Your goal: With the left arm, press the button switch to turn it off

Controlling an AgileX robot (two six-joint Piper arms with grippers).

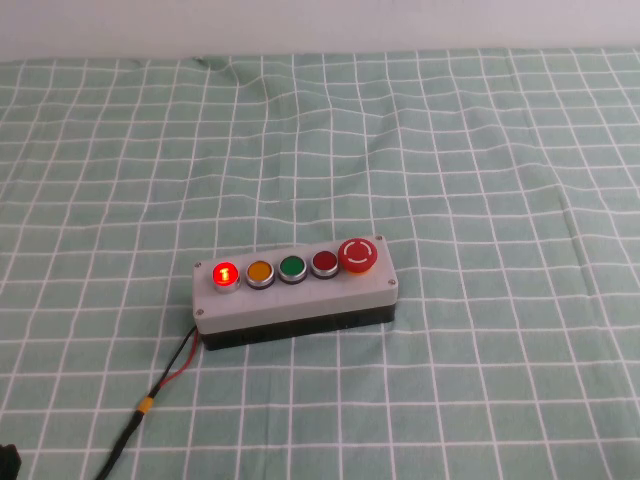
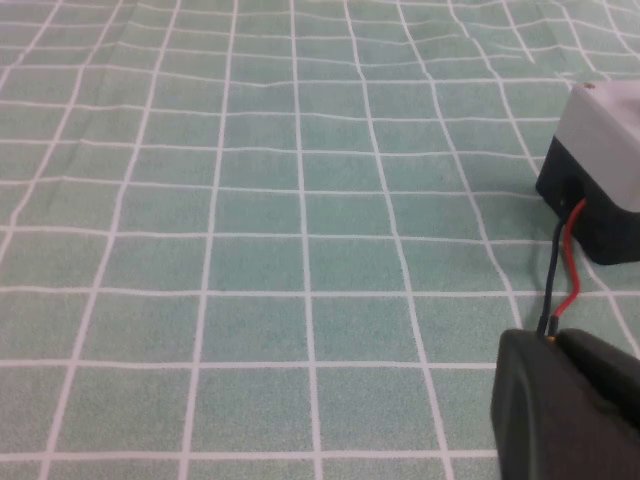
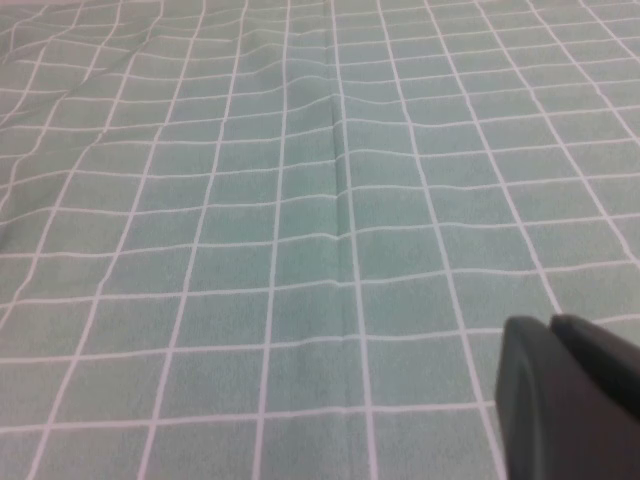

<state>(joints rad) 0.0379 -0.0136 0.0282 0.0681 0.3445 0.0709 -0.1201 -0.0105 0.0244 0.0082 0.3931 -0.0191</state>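
Only one glowing button switch [image 1: 225,272] among five; left hand [image 2: 556,345], right hand [image 3: 550,325] closed above cloth [image 1: 450,150].

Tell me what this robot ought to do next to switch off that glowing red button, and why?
Probably bring the left gripper forward over the grey box, above the button switch. That button glows red at the box's left end, so it looks unpressed, and the left gripper sits low near the box's wire, short of it. The right gripper hovers over bare cloth.
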